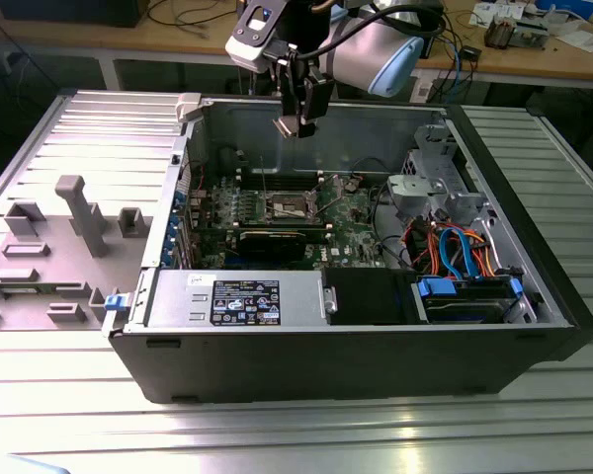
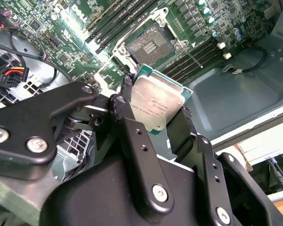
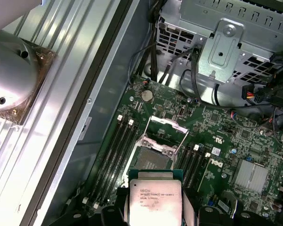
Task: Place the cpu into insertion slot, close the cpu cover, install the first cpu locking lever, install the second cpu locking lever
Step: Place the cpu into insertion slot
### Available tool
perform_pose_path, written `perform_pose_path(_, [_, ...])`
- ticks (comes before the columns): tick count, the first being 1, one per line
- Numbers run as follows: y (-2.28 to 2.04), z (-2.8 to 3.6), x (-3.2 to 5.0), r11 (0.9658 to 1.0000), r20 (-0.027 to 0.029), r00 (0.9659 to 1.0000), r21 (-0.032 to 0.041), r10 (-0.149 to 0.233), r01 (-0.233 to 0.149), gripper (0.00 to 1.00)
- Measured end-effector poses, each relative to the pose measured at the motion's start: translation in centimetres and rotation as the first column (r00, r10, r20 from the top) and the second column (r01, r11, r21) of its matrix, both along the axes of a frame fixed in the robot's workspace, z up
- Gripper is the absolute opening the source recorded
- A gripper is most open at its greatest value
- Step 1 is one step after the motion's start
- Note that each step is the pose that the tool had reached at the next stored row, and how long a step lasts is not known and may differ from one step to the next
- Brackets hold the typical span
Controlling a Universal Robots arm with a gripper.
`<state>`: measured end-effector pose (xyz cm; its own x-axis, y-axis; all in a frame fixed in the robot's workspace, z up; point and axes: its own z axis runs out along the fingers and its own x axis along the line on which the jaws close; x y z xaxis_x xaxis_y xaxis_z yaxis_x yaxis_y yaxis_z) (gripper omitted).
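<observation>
My gripper (image 1: pixel 298 120) hangs above the open computer case, shut on the cpu (image 1: pixel 288 126), a flat square chip with a dull silver top. In both wrist views the black fingers (image 2: pixel 126 89) clamp two opposite edges of the cpu (image 2: pixel 156 104) (image 3: pixel 154 198). The insertion slot (image 3: pixel 152 159) (image 2: pixel 150 43) (image 1: pixel 289 205) lies well below it on the green board, its dark gold-flecked centre bare. The cpu cover (image 3: pixel 166 124) stands raised at the slot's far edge. Two thin locking levers (image 3: pixel 181 141) (image 3: pixel 144 128) are swung up beside the socket.
Long black memory slots (image 3: pixel 117 149) flank the socket. One bank of these slots lies in front of it, and a metal drive cage (image 1: pixel 425 193) with coloured cables stands at the exterior view's right. The power supply (image 1: pixel 239 299) lines the case front. A grey fixture plate (image 1: pixel 69 232) lies left of the case.
</observation>
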<state>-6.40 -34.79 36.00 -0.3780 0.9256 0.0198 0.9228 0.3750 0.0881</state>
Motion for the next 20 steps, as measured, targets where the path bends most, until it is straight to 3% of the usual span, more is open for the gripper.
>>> perform_pose_path(13, [0.00, -0.02, 0.00, 0.9998, 0.0000, 0.9998, 0.0000, -0.021, 0.021, 0.54])
perform_pose_path(20, [0.00, -0.04, 0.00, 0.9982, 0.0000, 0.9982, 0.0000, -0.061, 0.061, 0.54])
